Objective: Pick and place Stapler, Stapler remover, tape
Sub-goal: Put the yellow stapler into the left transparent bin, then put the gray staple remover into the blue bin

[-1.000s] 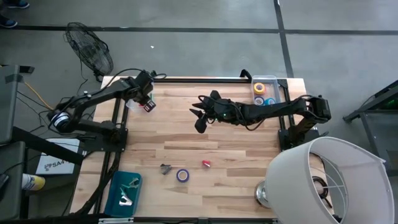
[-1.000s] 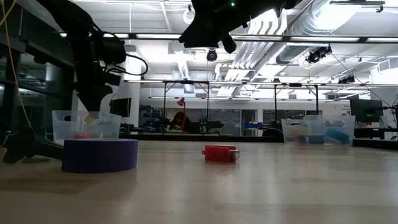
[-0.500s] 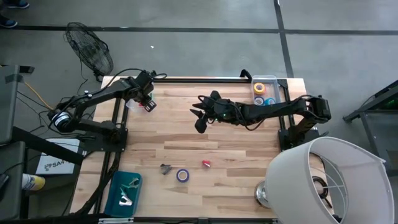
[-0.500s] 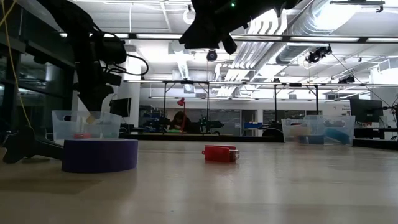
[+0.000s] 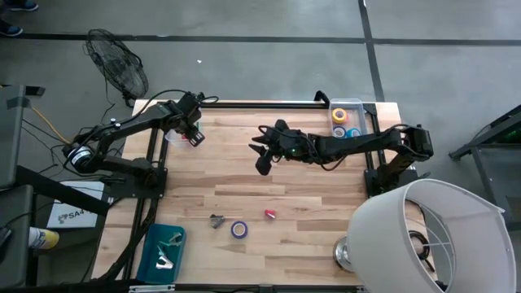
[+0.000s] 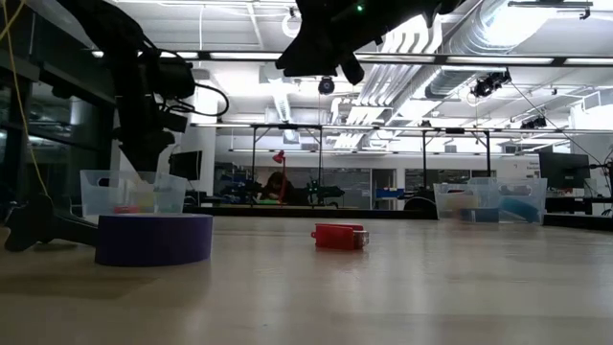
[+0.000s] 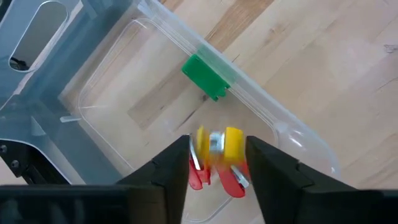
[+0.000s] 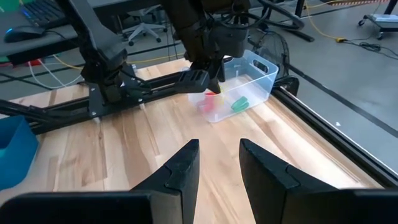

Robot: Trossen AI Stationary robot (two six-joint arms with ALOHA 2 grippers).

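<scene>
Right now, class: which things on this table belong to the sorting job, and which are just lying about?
Job: purple tape; red stapler; staple remover; yellow stapler; clear bin.
Lying about: fan; lampshade.

- Wide bare table (image 5: 326, 191) between the arms.
- Near edge partly taken: purple tape (image 5: 238, 229), red stapler (image 5: 269, 214), dark stapler remover (image 5: 216, 220) close together.
- Far left: clear bin (image 7: 155, 81) blocked from above by left gripper (image 7: 217, 163).
- Far right corner: bin (image 5: 359, 119) of tape rolls.
</scene>
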